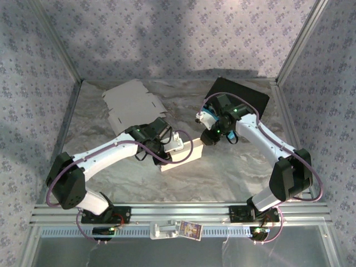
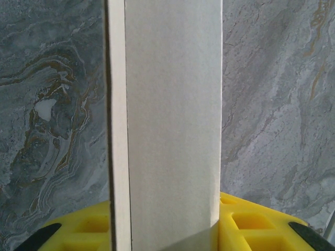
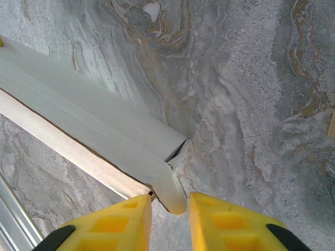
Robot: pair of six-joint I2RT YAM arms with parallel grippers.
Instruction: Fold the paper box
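On marbled grey table [image 1: 233,172] | paper box [image 1: 186,157]: long, flat, white card

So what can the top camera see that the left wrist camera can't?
Top camera: the left arm, the right arm, a flat cardboard sheet at the back left and a black board at the back right. Left wrist camera: up close, the left claw with its yellow fingers hugging the paper box from both sides. Both: that box and the grey marbled table.
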